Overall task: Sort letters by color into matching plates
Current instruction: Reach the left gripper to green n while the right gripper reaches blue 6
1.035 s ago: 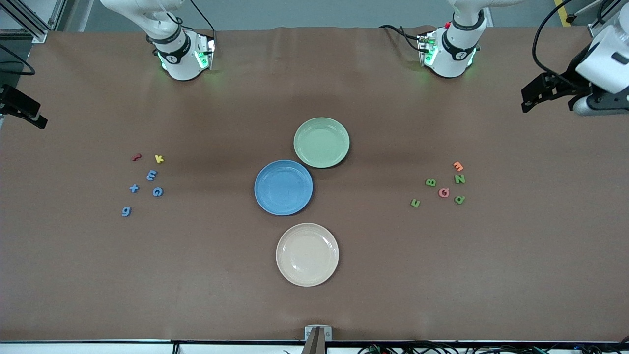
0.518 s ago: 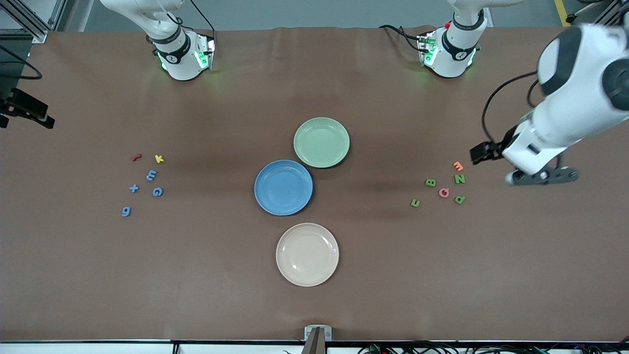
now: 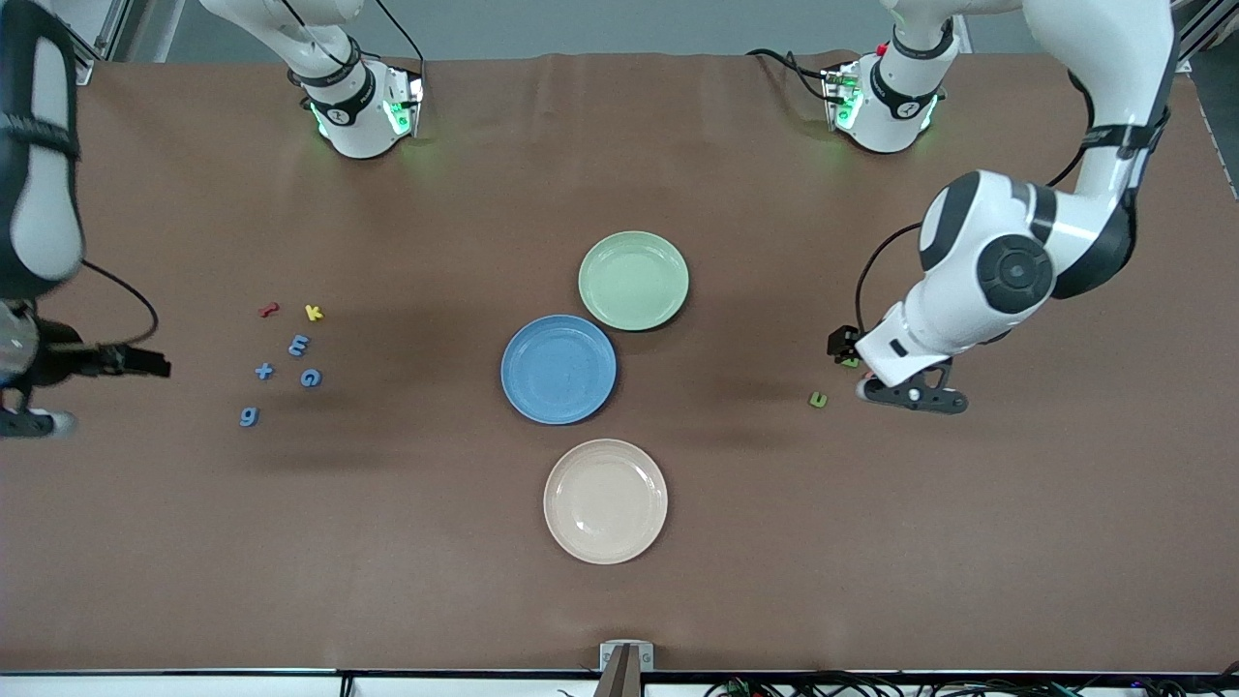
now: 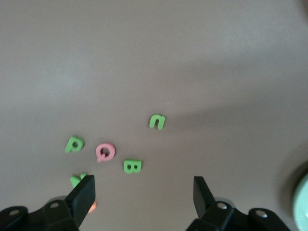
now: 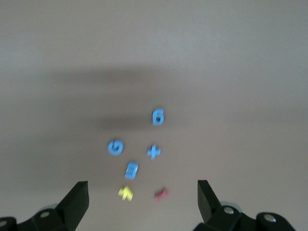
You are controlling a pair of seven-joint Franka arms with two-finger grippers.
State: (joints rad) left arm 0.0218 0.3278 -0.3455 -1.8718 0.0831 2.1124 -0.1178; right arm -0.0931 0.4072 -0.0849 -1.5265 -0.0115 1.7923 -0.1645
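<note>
Four blue letters lie toward the right arm's end: E (image 3: 298, 345), plus (image 3: 263, 371), G (image 3: 310, 378), g (image 3: 249, 416). The right wrist view shows them, e.g. G (image 5: 115, 147). My right gripper (image 5: 143, 190) is open and empty, over the table at that end (image 3: 34, 423), apart from them. The green letters show in the left wrist view: u (image 4: 157, 121), p (image 4: 74, 143), B (image 4: 132, 166), one half hidden (image 4: 77, 179). My left gripper (image 4: 143, 187) is open, empty, over this cluster (image 3: 910, 397). The blue plate (image 3: 559, 369) and the green plate (image 3: 633, 280) are empty.
A cream-beige plate (image 3: 605, 500) lies nearer the front camera than the blue plate. A red letter (image 3: 269, 310) and a yellow k (image 3: 313, 312) lie by the blue letters. A pink Q (image 4: 105, 152) and an orange letter (image 4: 91, 206) lie among the green ones.
Both arms have swung in from the table's ends. The left gripper now hangs over the green letters and hides most of them. The right gripper has come toward the blue letters. No letter has moved.
</note>
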